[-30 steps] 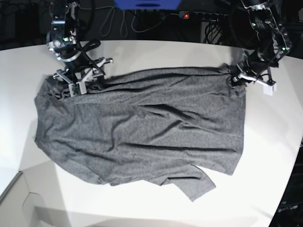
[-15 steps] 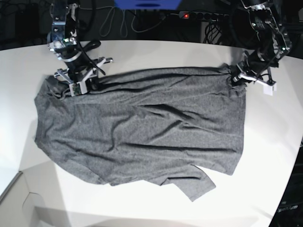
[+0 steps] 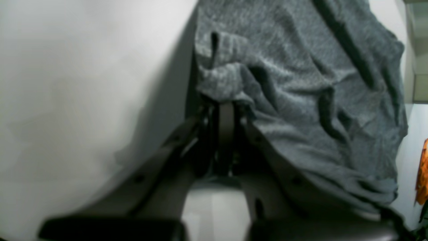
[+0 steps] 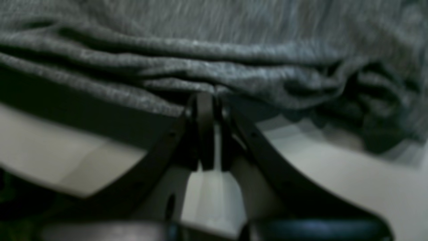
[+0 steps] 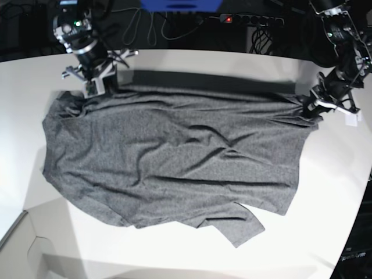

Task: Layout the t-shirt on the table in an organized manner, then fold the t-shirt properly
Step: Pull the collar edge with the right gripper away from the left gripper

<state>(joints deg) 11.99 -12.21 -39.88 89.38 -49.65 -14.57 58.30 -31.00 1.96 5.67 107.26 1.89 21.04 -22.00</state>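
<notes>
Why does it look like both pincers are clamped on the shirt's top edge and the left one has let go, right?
Not right: the left pincer has not let go. The left wrist view shows it shut on the t-shirt, with fabric bunched at its tips. The right pincer is clamped on the top edge too.

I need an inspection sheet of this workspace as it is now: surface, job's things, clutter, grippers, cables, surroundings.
Surface: white table, bare around the garment.
Job's things: grey t-shirt spread out and wrinkled; its far edge is lifted and stretched between the arms, and one corner sticks out at the near edge.
Clutter: nothing seen.
Grippers: left gripper shut on the shirt's corner; right gripper shut on the opposite far corner, fabric pinched between its fingers.
Cables: dark cables and a power strip behind the table.
Surroundings: dark background, blue object at the top.
</notes>
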